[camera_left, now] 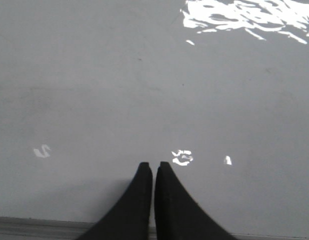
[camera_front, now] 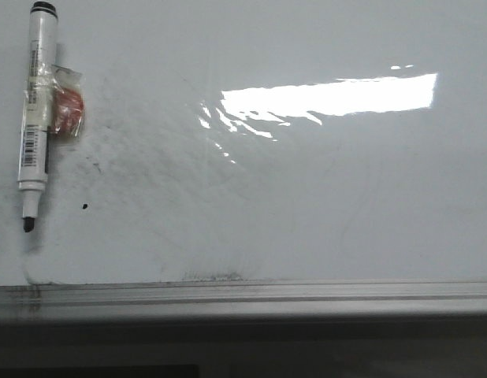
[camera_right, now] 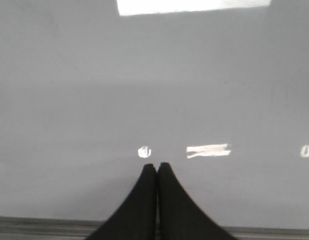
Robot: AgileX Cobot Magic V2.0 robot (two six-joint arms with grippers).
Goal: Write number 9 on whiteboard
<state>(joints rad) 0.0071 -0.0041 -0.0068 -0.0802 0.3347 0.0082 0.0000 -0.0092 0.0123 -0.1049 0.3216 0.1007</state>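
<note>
Front view is showing an uncapped marker [camera_front: 35,110] lying at ten o'clock on the whiteboard [camera_front: 322,213], while the left gripper [camera_left: 153,167] and right gripper [camera_right: 157,167] are hovering with fingertips pressed together, holding nothing.

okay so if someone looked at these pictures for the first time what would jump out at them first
Probably the bright glare patch across the upper middle of the whiteboard. Next, the uncapped marker lying at the far left, tip toward the silver rail, with a small black dot beside it. In the wrist views, the left claw and right claw are shut and empty.
</note>
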